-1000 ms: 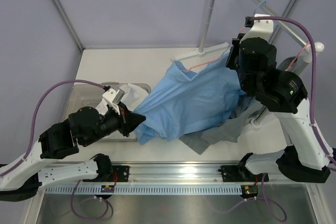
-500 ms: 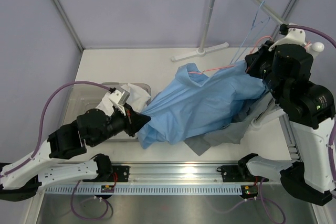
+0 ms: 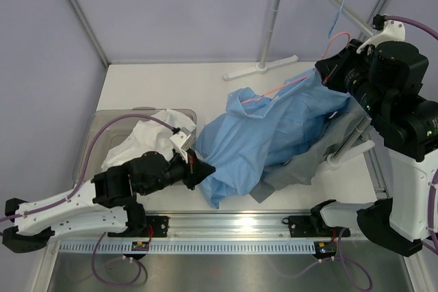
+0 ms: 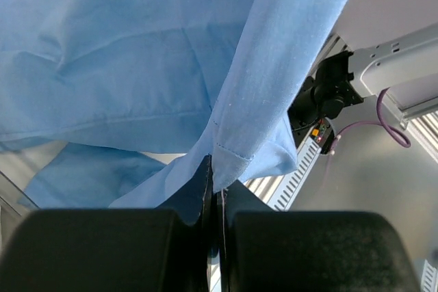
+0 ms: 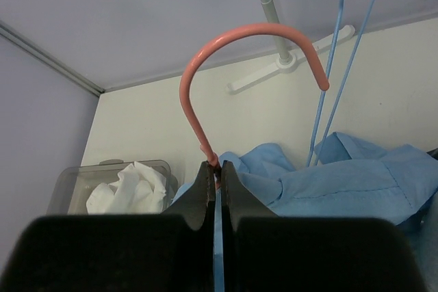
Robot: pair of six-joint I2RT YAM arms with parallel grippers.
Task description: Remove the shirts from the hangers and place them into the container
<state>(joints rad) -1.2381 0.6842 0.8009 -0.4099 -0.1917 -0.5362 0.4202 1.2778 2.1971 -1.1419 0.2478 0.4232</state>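
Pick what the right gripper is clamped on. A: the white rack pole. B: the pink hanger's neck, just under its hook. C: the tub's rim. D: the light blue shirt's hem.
B: the right wrist view shows the right gripper shut on the pink hanger just below its hook.

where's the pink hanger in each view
Top external: upper right, the pink hanger runs up-right from the blue shirt's collar.
Left wrist: not in it.
Right wrist: pink hanger arches upper centre, above the fingers pinching it.
Shared landmark: blue shirt, in all three.
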